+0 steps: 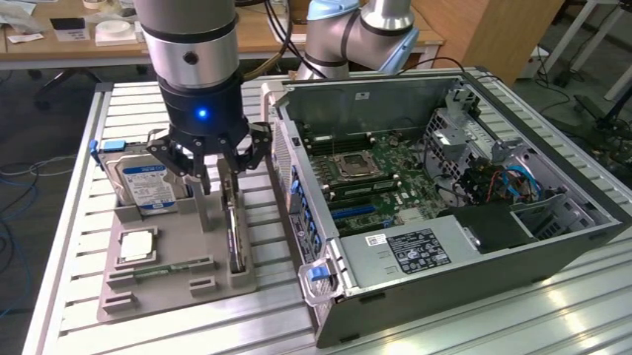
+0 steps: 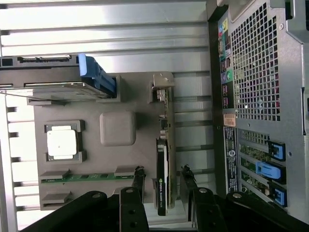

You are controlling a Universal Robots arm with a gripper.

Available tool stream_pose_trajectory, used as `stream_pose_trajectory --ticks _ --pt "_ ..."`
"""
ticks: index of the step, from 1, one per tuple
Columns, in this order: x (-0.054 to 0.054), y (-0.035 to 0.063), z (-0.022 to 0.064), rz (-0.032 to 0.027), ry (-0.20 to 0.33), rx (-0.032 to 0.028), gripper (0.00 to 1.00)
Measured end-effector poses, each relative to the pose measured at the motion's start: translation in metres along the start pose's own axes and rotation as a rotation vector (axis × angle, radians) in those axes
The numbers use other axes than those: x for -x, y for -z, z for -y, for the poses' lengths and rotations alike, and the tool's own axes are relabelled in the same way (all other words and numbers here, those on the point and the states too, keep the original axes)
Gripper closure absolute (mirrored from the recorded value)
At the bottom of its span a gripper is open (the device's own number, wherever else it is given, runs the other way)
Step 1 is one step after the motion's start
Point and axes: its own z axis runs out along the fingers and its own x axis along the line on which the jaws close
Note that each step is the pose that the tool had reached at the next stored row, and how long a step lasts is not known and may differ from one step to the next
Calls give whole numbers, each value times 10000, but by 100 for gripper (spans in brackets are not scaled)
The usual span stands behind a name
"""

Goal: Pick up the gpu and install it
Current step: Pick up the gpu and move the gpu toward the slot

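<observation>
I'm at the pick-up: my gripper hangs spread astride the gpu, on edge in the tray; closing calls for fingers square on its faces.

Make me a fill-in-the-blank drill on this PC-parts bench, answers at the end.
1. The gripper is open, one finger on each side of the ___.
2. The gpu stands on ___ in the grey tray, not yet in the computer case.
3. The hard drive stands in a frame coloured ___.
Missing words: gpu; edge; blue.
</observation>
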Motion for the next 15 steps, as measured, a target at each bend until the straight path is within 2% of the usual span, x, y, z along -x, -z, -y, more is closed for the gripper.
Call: stream_pose_trajectory --ticks 15 --pt "2 -163 7 -3 0 -2 57"
